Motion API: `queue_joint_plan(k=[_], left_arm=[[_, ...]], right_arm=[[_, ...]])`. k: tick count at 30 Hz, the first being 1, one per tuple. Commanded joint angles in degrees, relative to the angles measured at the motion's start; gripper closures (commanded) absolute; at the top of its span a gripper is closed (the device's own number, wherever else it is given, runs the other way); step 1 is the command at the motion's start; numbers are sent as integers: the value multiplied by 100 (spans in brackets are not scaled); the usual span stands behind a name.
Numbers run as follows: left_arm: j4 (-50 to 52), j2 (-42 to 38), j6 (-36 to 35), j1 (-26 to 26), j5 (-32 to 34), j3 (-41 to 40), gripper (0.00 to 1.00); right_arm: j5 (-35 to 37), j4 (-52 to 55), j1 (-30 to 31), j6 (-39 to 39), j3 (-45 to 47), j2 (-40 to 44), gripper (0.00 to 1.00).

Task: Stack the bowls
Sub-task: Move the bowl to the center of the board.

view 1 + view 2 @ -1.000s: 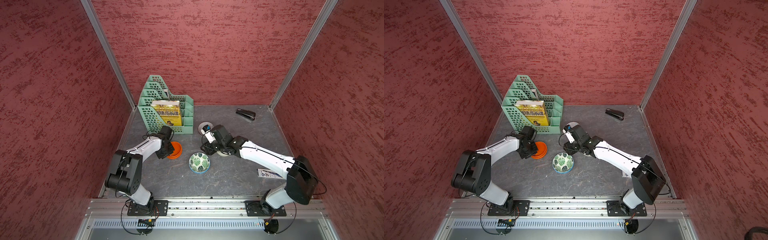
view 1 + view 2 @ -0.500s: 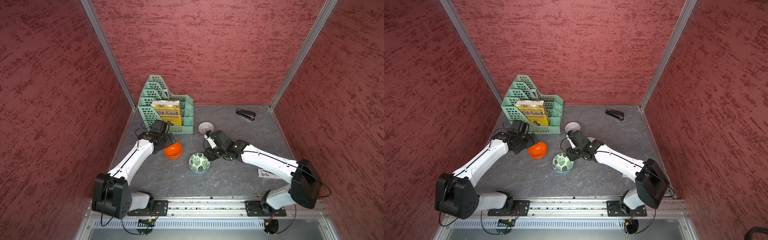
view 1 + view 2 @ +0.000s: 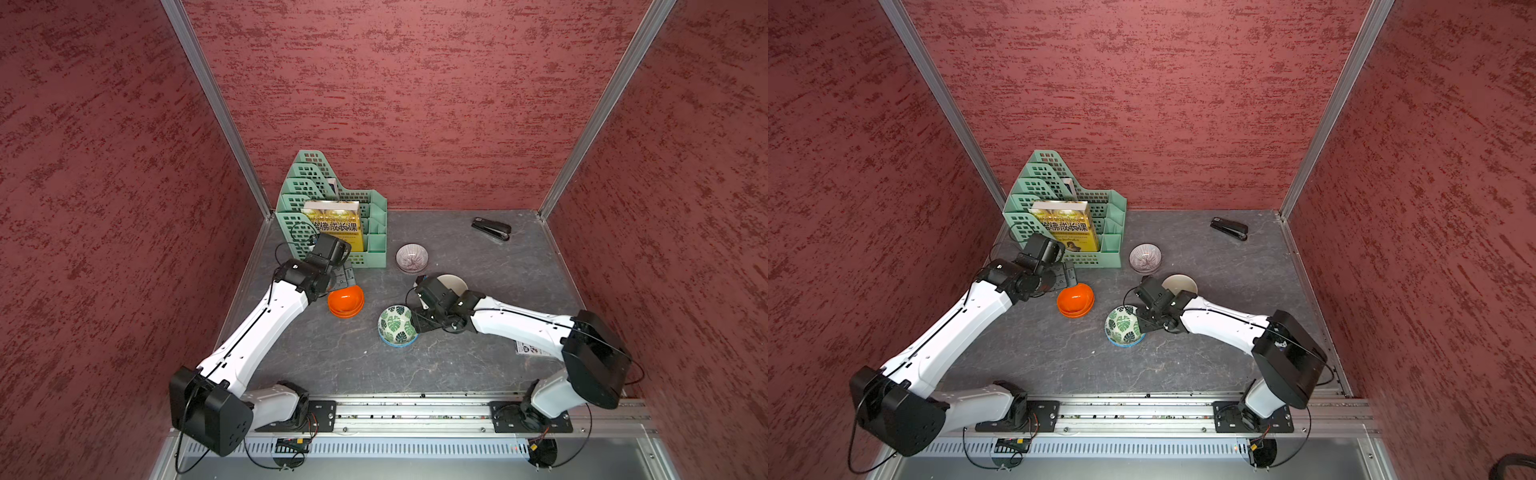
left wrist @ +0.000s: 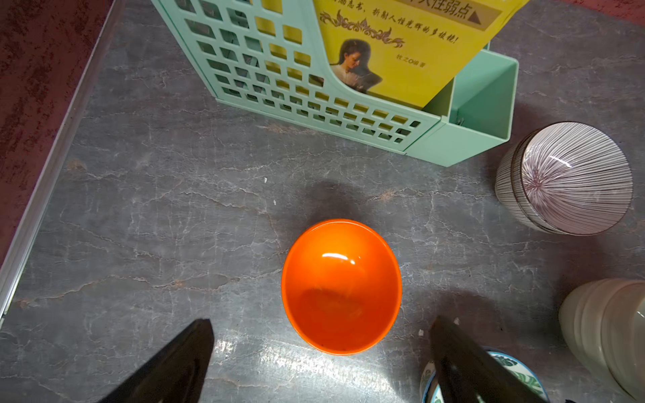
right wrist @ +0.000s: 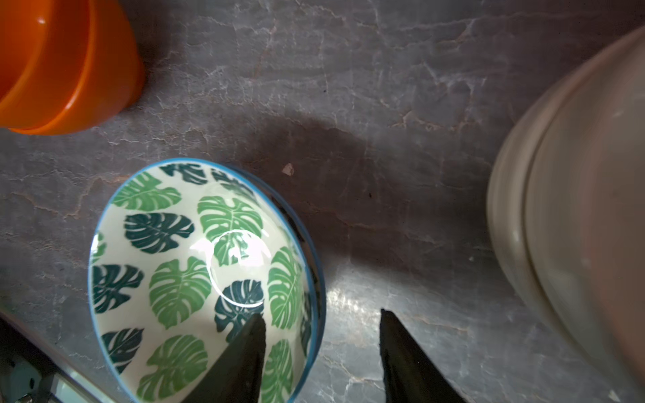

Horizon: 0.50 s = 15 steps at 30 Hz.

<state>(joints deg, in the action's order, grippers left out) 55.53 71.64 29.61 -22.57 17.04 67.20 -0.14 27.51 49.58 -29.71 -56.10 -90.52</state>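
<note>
Now left jaws wide, off the orange bowls (image 4: 340, 289).

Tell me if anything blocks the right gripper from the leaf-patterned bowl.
Nothing visible does. The right gripper straddles the rim of the round white bowl with green leaves. The glossy orange bowls and plain cream bowls sit off to either side.

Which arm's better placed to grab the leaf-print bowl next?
Right. The right gripper straddles the rim of the leaf-print bowl, one finger inside, one outside. The left gripper hangs open by the orange bowls, farther away.
</note>
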Motion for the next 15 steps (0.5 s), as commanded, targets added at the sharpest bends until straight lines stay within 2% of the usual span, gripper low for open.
queue_joint_plan(k=[1, 6, 12, 15], left_arm=[[164, -159, -65, -28, 211, 48, 0], [177, -247, -69, -24, 207, 21, 0], [192, -244, -81, 26, 221, 4, 0], [204, -279, -102, 73, 228, 4, 0]], right_arm=[[240, -256, 51, -191, -179, -203, 45], [212, -337, 51, -158, -308, -447, 46], [87, -424, 60, -147, -540, -738, 63], [15, -493, 59, -161, -616, -864, 68]])
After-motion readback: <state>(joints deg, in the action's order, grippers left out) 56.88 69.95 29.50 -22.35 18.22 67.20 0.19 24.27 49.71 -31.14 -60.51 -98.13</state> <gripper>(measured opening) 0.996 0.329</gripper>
